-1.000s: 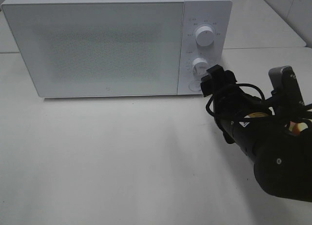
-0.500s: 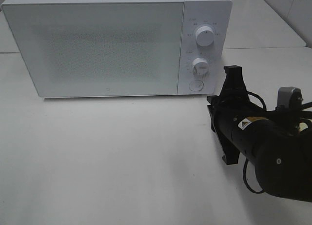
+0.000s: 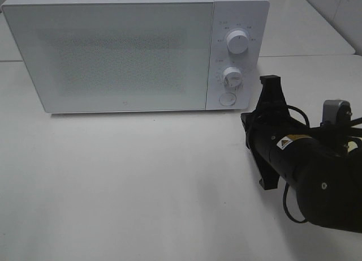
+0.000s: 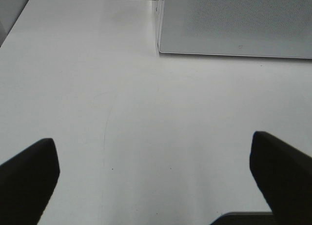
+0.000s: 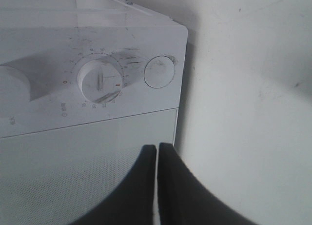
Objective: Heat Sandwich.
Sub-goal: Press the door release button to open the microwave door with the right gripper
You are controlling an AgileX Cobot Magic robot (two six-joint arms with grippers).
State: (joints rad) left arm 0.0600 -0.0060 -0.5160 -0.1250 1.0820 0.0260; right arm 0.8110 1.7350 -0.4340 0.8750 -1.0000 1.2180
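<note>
The white microwave (image 3: 124, 51) stands at the back of the table with its door closed. My right gripper (image 3: 270, 80) is turned on its side just right of the microwave's control panel, level with the lower knob (image 3: 232, 77). In the right wrist view the right gripper (image 5: 157, 148) is shut with nothing between its fingers, pointing at the panel below the knob (image 5: 100, 81) and the round button (image 5: 159, 72). My left gripper (image 4: 156, 176) is open over bare table, with the microwave (image 4: 234, 20) ahead of it. The sandwich is out of view.
The upper knob (image 3: 237, 42) and round button (image 3: 227, 99) sit down the panel's middle. The white table (image 3: 141, 182) stretches in front of the microwave. The right arm's black body (image 3: 317, 187) fills the lower right corner.
My right gripper has shut and rolled onto its side. It has stayed in nearly the same place. The left gripper stays open.
</note>
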